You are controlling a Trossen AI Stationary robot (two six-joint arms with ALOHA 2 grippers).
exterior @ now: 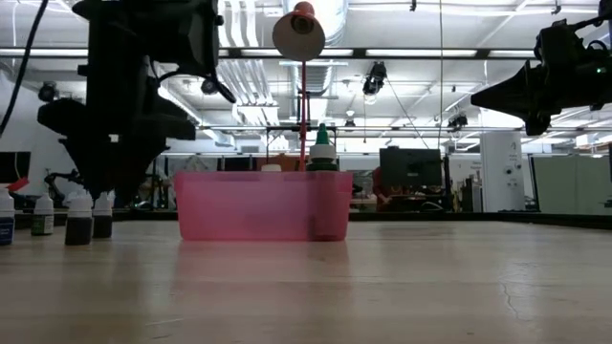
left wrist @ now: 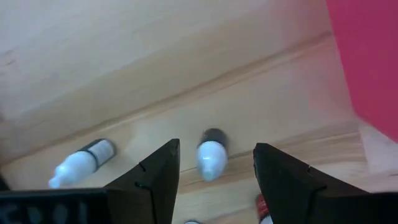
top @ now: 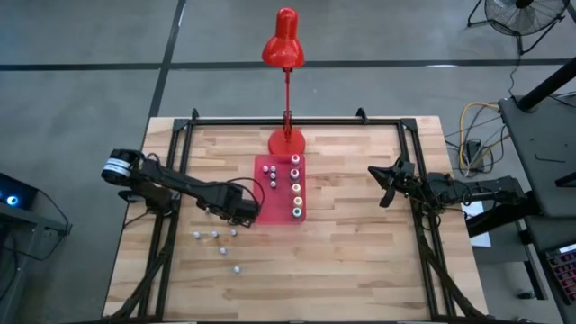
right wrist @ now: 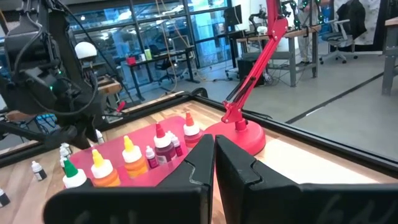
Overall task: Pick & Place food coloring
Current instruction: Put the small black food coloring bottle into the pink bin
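Observation:
Several tiny white-capped food coloring bottles [top: 214, 236] stand loose on the wooden table, left of a flat red tray [top: 268, 211]. More bottles stand in the tray, among them a row with coloured caps [top: 295, 187]. My left gripper [left wrist: 216, 147] points down over the loose group, open. Its fingers stand on either side of one small bottle [left wrist: 211, 158] without touching it. A second small bottle [left wrist: 81, 163] stands beside it. In the low view that gripper [exterior: 91, 196] hangs just over the bottle caps [exterior: 78, 203]. My right gripper [top: 382, 184] waits shut and level at the table's right side.
A red desk lamp stands with its base [top: 286, 141] at the tray's far end, its head [top: 283, 40] beyond the far edge. A black frame rail [top: 297, 120] runs around the table. Bare wood [top: 360, 261] lies near and right of the tray.

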